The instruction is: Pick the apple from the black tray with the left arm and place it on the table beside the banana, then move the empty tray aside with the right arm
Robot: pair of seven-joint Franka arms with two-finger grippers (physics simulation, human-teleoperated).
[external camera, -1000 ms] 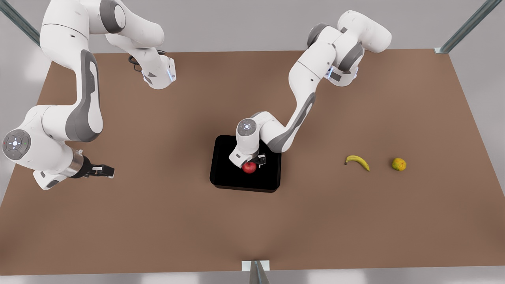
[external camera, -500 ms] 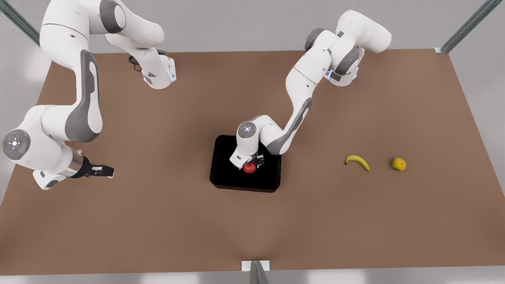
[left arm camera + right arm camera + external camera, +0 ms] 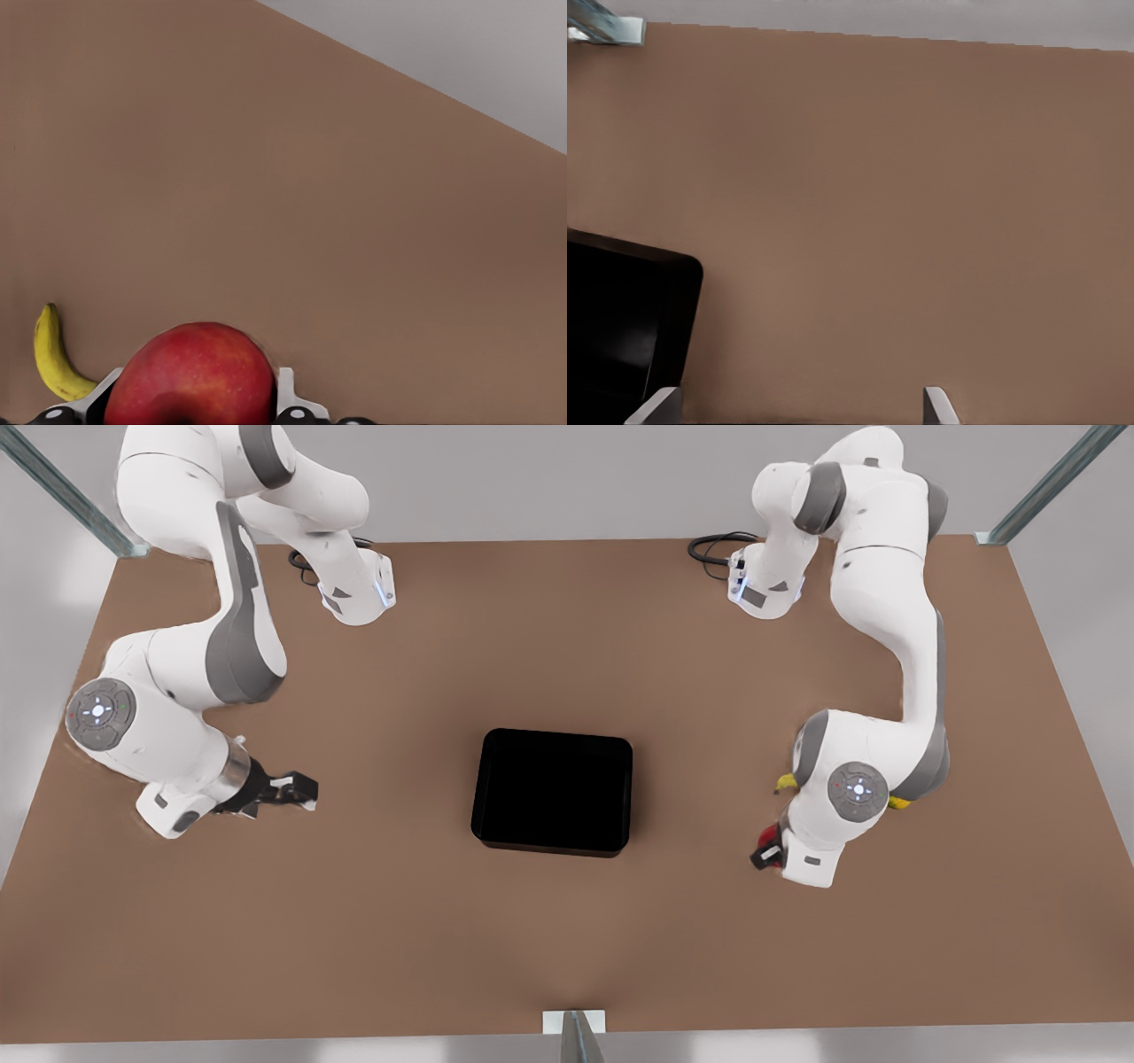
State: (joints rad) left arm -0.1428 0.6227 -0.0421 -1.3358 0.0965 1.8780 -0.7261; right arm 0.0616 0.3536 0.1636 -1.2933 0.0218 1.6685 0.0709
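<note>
The apple [image 3: 190,376] is clamped between the fingers of the left gripper [image 3: 769,849], just beside the banana [image 3: 55,354], on the side nearer the front edge of the table [image 3: 567,939]; from the front view I can't tell if it's resting on the table or just above it, so I'd lower gently and only let go once it's clearly down. I'd also keep a small gap from the banana so the fingers don't knock it when they spread, then lift straight up, since a round apple probably rolls if it gets nudged. The tray [image 3: 554,793] sits empty, well apart from the banana, toward the middle of the table. The right gripper [image 3: 297,790] is already moving in from beyond the tray's far side from the banana, fingers spread wide and holding nothing; it should hang back until the apple is released.
</note>
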